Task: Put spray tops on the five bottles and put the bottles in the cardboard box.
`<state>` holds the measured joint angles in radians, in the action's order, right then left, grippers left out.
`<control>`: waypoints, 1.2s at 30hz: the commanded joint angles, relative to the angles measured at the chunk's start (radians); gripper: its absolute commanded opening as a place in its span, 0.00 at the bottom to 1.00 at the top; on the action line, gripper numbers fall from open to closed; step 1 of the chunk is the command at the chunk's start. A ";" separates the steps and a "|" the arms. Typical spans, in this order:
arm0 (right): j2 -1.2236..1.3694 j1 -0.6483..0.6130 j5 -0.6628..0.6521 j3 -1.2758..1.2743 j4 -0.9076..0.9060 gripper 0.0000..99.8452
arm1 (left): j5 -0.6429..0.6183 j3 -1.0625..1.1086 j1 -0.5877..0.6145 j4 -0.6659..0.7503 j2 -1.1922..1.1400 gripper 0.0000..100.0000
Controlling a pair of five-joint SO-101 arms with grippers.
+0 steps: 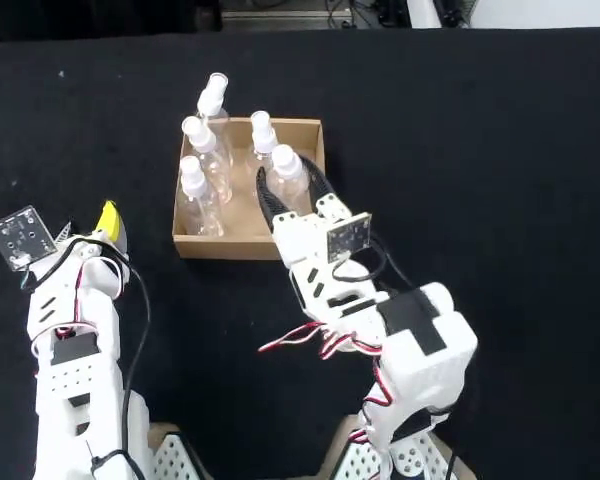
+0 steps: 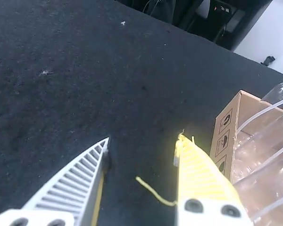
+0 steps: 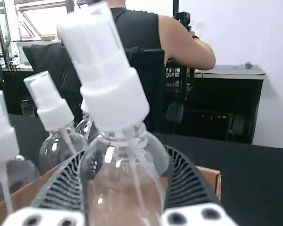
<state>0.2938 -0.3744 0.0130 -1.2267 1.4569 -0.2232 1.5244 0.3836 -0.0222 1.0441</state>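
Standing in the cardboard box (image 1: 245,246) are five clear bottles, each capped with a white spray top (image 1: 285,160). Four bottles (image 1: 204,150) fill the left side and the back of the box, close together. The fifth bottle (image 1: 290,188) stands on the right side of the box, just inside its right wall.

The right gripper (image 1: 285,172) reaches into the box from the near side. Its two black fingers (image 1: 264,200) curve around the fifth bottle, one on each side, below the spray top. In the right wrist view the same bottle (image 3: 125,183) sits between the ribbed black fingers (image 3: 184,174), which press against its sides, so the jaws are clamped on it. It leans a little, with its spray top (image 3: 108,89) tipped to one side. Two more capped bottles (image 3: 56,141) stand just beside it, and the rim of the box (image 3: 211,176) shows past the fingers.

The left gripper (image 1: 90,228) hangs over the black table (image 1: 480,150), to the left of the box and apart from it. Its jaws are partly open and hold nothing. In the left wrist view the white finger (image 2: 80,183) and the yellow finger (image 2: 198,181) of this gripper (image 2: 143,139) point down at the bare black cloth (image 2: 85,70). The side wall of the box (image 2: 226,136) is near the yellow finger, with clear bottle bodies (image 2: 269,155) rising behind it.
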 commanded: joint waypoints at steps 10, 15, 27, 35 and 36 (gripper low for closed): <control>0.088 0.006 -0.003 0.065 0.029 0.01 | -0.003 -0.012 0.002 0.021 0.009 0.20; 0.102 0.005 -0.003 0.065 0.029 0.01 | -0.003 -0.012 0.002 0.021 0.011 0.20; 0.104 -0.021 -0.003 0.058 0.028 0.02 | -0.003 -0.012 0.004 0.020 0.012 0.20; 0.101 -0.040 -0.003 0.062 -0.054 0.16 | -0.003 -0.012 0.007 0.020 0.015 0.20; 0.101 -0.040 -0.003 0.062 -0.054 0.16 | -0.003 -0.012 0.007 0.020 0.015 0.20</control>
<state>0.3966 -0.3897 0.0130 -1.2052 1.4078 -0.2232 1.5244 0.3836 -0.0222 1.0441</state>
